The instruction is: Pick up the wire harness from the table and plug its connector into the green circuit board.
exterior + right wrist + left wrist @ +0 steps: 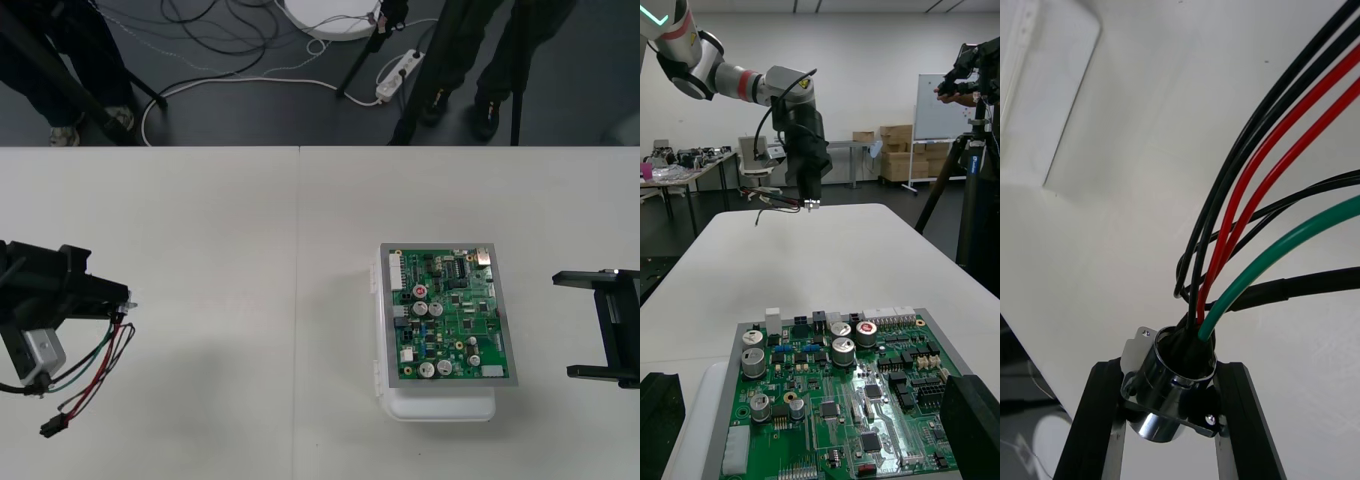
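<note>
Wire harness [95, 365], lower left of frame: black plug [50, 428] hangs below left gripper [1171, 386], whose fingers are clamped on round metal socket [1166, 358]. Green circuit board [450, 315] sits on white base [440, 405], right of centre. Right gripper [563, 325], right edge: fingers apart.

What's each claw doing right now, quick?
Left claw: closed on the harness socket.
Right claw: open, empty, beside the green board.
</note>
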`<action>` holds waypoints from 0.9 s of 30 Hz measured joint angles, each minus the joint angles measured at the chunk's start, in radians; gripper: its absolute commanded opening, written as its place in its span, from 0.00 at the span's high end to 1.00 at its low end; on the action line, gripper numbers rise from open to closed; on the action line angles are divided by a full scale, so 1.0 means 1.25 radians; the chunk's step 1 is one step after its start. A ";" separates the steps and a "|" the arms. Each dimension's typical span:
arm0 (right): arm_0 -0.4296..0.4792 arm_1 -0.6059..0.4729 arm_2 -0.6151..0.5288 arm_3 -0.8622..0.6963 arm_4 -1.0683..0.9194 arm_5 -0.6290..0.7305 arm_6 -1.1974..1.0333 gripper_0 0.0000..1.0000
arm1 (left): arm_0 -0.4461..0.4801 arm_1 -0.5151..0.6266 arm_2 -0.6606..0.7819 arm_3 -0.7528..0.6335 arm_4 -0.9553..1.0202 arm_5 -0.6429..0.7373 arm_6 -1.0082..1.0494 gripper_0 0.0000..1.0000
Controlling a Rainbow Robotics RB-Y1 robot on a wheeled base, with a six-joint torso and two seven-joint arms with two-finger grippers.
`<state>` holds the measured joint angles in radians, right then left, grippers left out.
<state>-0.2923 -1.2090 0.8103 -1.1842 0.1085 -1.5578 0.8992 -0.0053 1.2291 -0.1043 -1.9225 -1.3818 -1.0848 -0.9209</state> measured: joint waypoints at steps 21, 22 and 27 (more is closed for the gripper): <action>0.000 0.000 0.000 0.000 0.000 0.000 0.000 0.00 | 0.040 -0.298 0.189 -0.216 -0.230 -0.164 0.749 1.00; 0.000 0.000 0.000 0.000 0.000 0.000 0.000 0.00 | 0.040 -0.315 0.192 -0.229 -0.246 -0.172 0.751 1.00; 0.000 0.000 0.000 0.000 0.000 0.000 0.000 0.00 | 0.040 -0.398 0.203 -0.295 -0.328 -0.215 0.747 1.00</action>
<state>-0.2928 -1.2090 0.8103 -1.1842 0.1086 -1.5578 0.8991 0.0443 0.7322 0.1496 -2.2913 -1.7921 -1.3539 0.0134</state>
